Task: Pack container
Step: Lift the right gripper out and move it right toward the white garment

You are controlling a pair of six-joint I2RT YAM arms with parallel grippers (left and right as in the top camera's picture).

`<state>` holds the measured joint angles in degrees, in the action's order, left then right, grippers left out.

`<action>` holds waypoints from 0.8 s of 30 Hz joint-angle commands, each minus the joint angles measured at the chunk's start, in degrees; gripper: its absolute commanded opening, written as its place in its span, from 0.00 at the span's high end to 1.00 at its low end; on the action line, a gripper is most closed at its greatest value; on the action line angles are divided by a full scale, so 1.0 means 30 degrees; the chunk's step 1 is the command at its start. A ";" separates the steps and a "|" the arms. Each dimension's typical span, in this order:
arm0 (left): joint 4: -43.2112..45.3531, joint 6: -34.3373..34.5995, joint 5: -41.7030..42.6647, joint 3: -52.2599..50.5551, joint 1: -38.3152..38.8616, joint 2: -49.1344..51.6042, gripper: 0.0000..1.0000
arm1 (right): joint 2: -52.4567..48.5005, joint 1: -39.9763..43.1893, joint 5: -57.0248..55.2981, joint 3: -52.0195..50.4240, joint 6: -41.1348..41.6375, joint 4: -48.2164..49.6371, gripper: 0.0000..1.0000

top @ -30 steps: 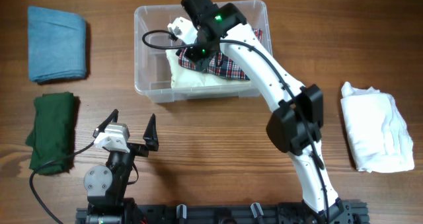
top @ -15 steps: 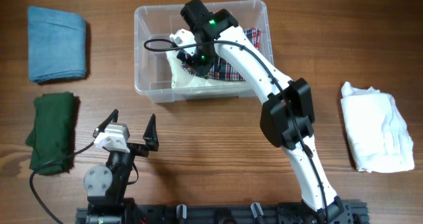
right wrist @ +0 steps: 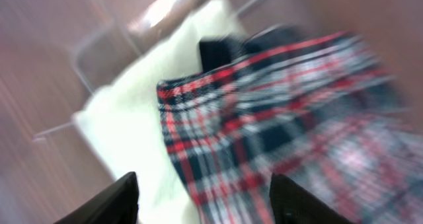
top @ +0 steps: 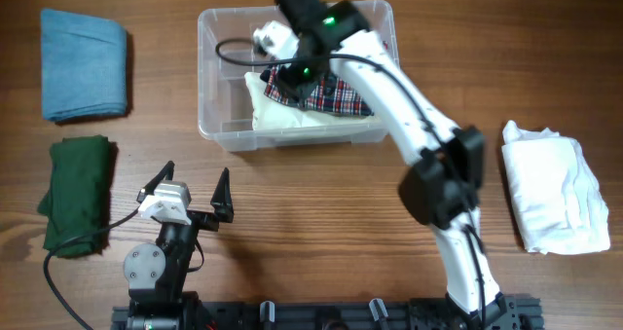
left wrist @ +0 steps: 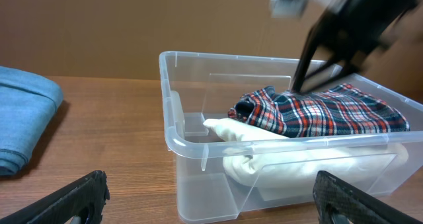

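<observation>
The container [top: 208, 77] lies on the table [top: 311, 223] with its long axis left to right, holding one cream cloth [top: 292, 121] under one plaid cloth [top: 341, 98]. Over it the right gripper [right wrist: 210, 201] hangs wide open, empty. Short of the container, the left gripper [top: 190, 186] is spread, empty.

Robot lab bench; wooden table [top: 321, 208]; two mounted arms [top: 391, 89]
</observation>
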<state>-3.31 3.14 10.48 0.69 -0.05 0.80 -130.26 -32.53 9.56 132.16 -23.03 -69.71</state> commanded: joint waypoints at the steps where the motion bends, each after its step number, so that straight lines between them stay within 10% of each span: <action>1: -0.0051 0.0109 -0.0175 -0.0117 0.0109 -0.0131 0.00 | 0.3453 0.1341 -0.0189 0.0816 0.1639 0.0051 0.29; 24: -0.0051 0.0109 -0.0168 -0.0124 0.0109 -0.0131 0.00 | 0.7082 1.3325 0.4386 0.0816 0.7905 -0.5727 0.15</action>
<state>-3.31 3.16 10.48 0.69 -0.05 0.80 -110.91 2.63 19.53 134.37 -4.47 -85.34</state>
